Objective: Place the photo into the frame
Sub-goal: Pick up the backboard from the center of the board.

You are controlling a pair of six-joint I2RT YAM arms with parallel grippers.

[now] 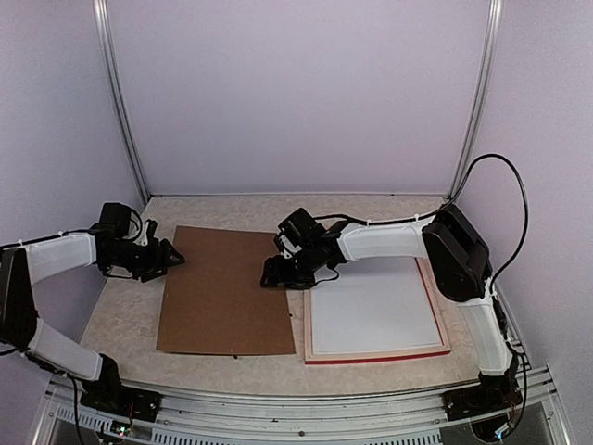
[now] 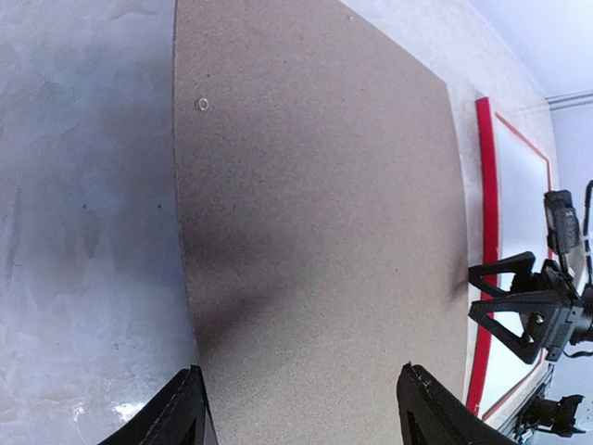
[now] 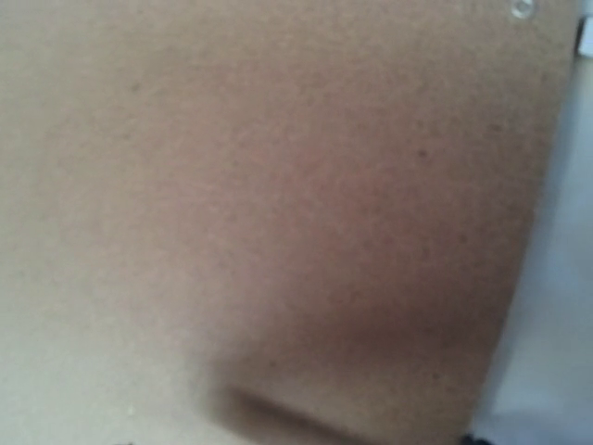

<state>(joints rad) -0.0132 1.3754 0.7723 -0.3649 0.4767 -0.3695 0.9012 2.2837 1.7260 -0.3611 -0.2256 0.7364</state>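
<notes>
Fingers of the right gripper [image 1: 269, 275] stand apart by the far left corner of the frame [image 1: 375, 355], which lies at the right of the desk [image 1: 120, 311] with a white sheet [image 1: 375, 306] inside. Fingers of the left gripper [image 1: 171, 258], also apart, straddle the left edge of the brown board [image 1: 227, 287].

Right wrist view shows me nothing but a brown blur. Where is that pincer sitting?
Observer: The right pincer is at the right edge of the brown board, close to the far left corner of the frame.
Operator: Is it holding anything?
Observer: No. The left wrist view shows its jaws open with nothing between them.
Operator: And the photo?
Observer: I can't see its print in any view. Only a white sheet fills the frame.
</notes>
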